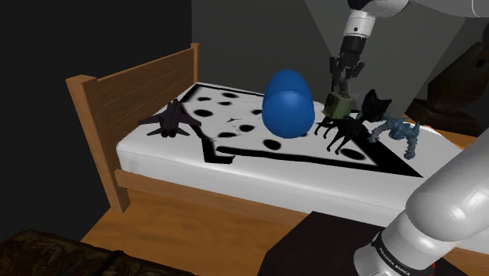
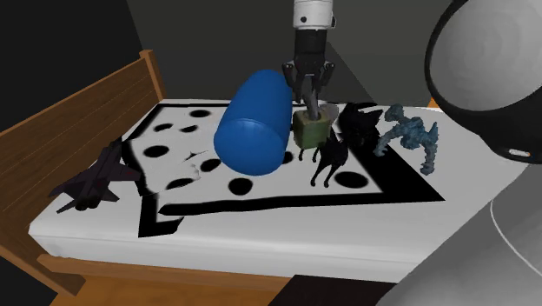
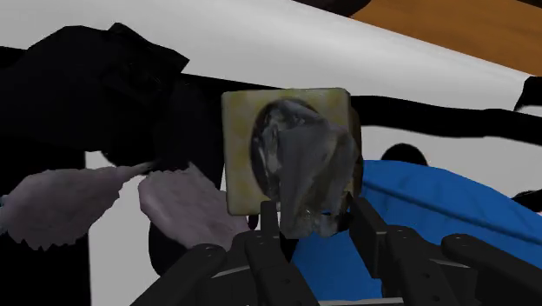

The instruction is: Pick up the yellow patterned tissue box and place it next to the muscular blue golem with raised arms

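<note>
Shoulder view: the yellowish tissue box [image 1: 338, 107] is gripped by the closed tool [image 1: 342, 88], close to the bed [image 1: 258, 168], between a blue egg [image 1: 287, 103] and a black cat [image 1: 345, 130]. The golem [image 1: 398, 130] stands beyond the cat; carrying and placing are judged still undone.

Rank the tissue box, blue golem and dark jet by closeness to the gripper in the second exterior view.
1. The tissue box, under the gripper.
2. The blue golem, toward the view's right.
3. The dark jet, far left.
</note>
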You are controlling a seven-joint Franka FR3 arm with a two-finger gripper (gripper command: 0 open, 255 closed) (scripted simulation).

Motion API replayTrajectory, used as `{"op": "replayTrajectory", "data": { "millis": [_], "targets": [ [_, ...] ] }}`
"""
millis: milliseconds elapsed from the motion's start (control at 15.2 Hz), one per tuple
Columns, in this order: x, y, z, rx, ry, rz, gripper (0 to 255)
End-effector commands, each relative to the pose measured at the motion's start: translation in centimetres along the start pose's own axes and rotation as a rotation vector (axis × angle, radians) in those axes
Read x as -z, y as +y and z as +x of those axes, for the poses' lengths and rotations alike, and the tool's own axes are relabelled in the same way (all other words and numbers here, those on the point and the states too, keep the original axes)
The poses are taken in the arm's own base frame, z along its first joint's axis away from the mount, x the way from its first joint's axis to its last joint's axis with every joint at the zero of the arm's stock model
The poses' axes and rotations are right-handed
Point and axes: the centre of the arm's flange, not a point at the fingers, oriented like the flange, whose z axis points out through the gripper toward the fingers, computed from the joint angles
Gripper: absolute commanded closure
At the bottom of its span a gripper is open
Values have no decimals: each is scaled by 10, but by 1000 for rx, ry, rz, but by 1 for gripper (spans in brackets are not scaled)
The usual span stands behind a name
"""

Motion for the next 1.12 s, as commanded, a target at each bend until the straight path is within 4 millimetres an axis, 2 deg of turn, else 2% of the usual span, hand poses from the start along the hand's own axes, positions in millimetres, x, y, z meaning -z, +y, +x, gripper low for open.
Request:
{"op": "replayTrajectory", "data": {
  "millis": [0,990,1056],
  "targets": [
    [7,23,15,1,0,-1,255],
    [39,186,128,1,0,-1,255],
    [34,186,129,1,0,-1,255]
  ]
}}
